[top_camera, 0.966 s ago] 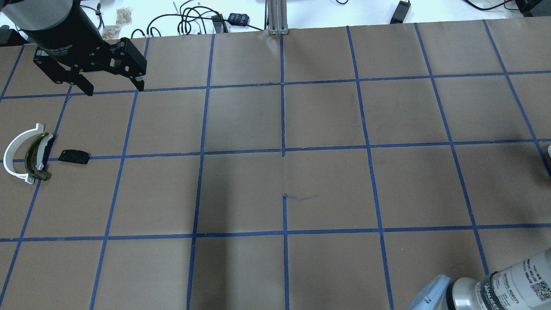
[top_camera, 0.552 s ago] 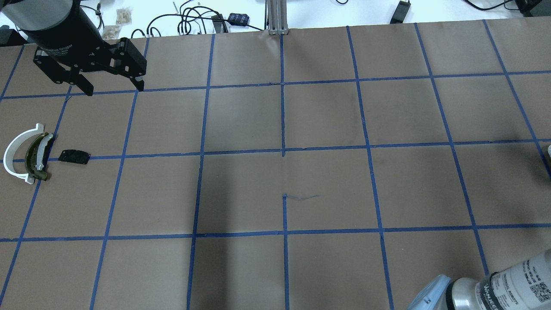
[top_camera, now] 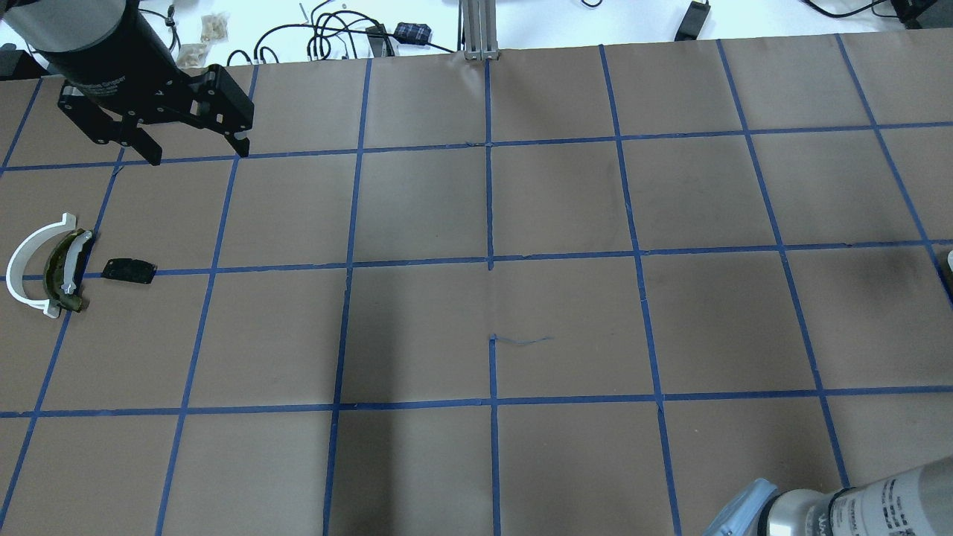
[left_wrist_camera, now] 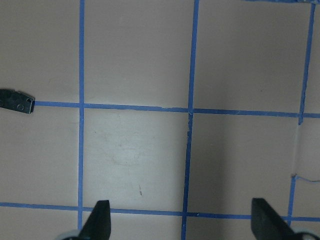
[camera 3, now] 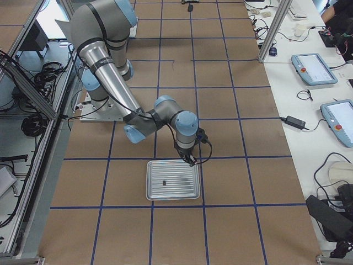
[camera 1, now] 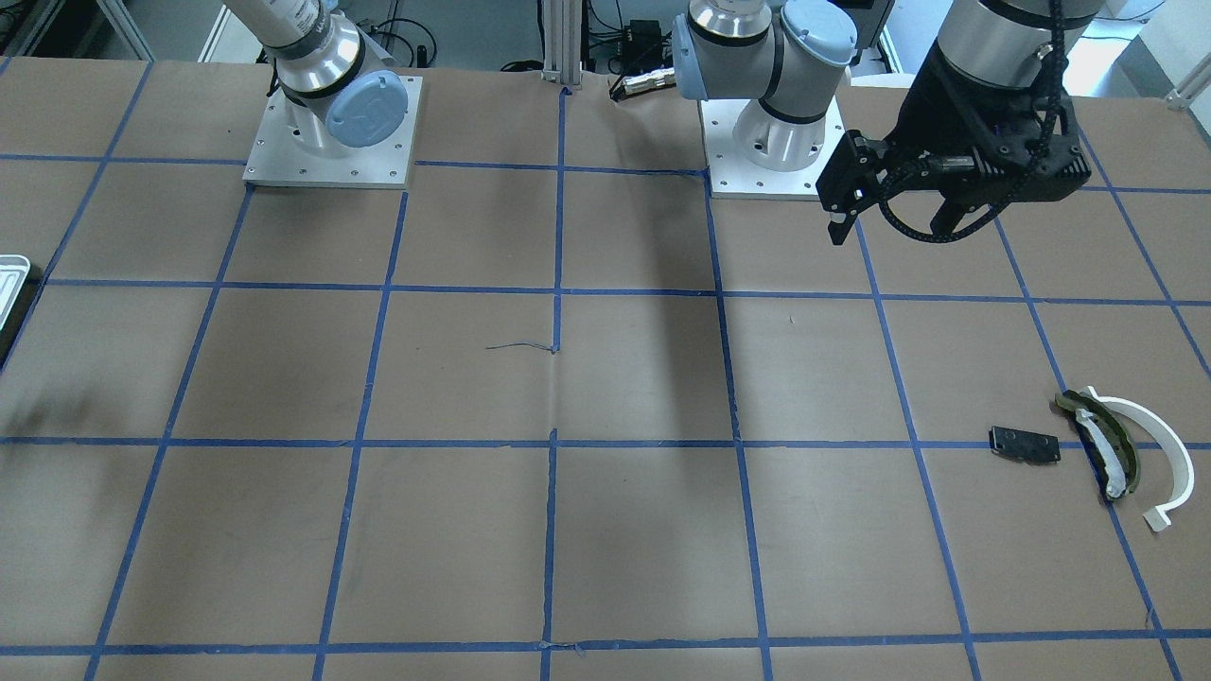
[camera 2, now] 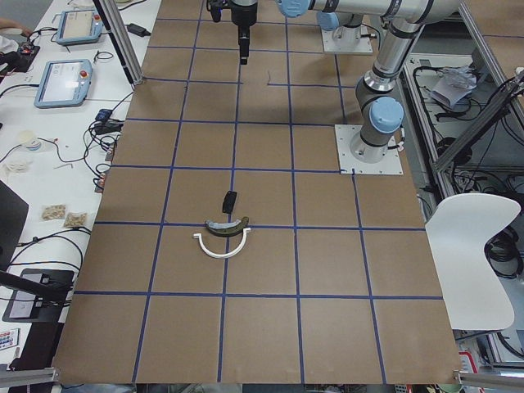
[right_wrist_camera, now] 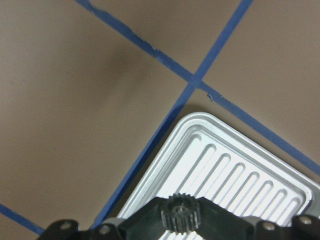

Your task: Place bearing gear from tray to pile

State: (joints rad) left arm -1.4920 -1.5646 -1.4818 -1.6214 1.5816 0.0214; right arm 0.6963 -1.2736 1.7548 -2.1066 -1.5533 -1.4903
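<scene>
My right gripper is shut on a small black toothed bearing gear and holds it over a corner of the ridged silvery tray. In the exterior right view that gripper hangs above the tray's far edge. The pile lies far off on the table's left: a white half-ring, an olive-green curved piece and a black plate. My left gripper is open and empty, raised on the near side of the pile. The black plate shows at the left wrist view's edge.
The brown table carries a grid of blue tape. A small dark thing lies in the tray. Cables and small items lie beyond the far edge. The arm bases stand on the robot's side.
In the overhead view my right arm's elbow has slid lower and farther toward the bottom right corner. The left arm and the pile have not moved.
</scene>
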